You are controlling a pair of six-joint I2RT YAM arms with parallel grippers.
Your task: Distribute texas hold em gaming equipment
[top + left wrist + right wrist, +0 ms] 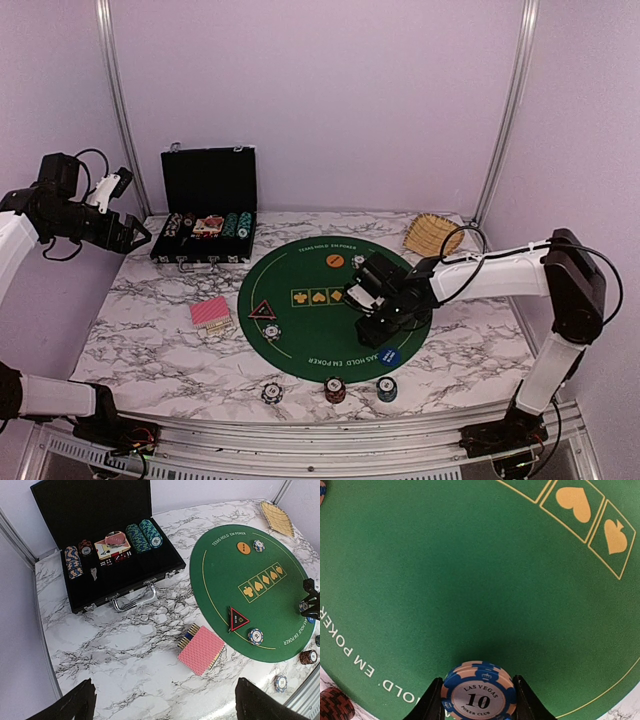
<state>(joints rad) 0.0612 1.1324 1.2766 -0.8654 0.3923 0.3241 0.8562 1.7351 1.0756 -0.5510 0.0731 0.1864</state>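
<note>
My right pincer (477,702) is closed on a blue-and-peach chip stack (478,692) whose top chip reads 10, one finger (431,705) pressed to each side. It hangs over the near right part of the green mat (300,330); I cannot tell whether the stack touches the felt. The blue button (388,355) lies on the mat just nearer my base, and the red chip (335,389) sits off the mat's edge on the table (150,330). My left pincer (135,235) hangs spread wide and holding nothing, high over the table's far left, beside the black case (205,200). The red-backed cards (200,649) and triangle marker (238,619) lie well apart from it.
</note>
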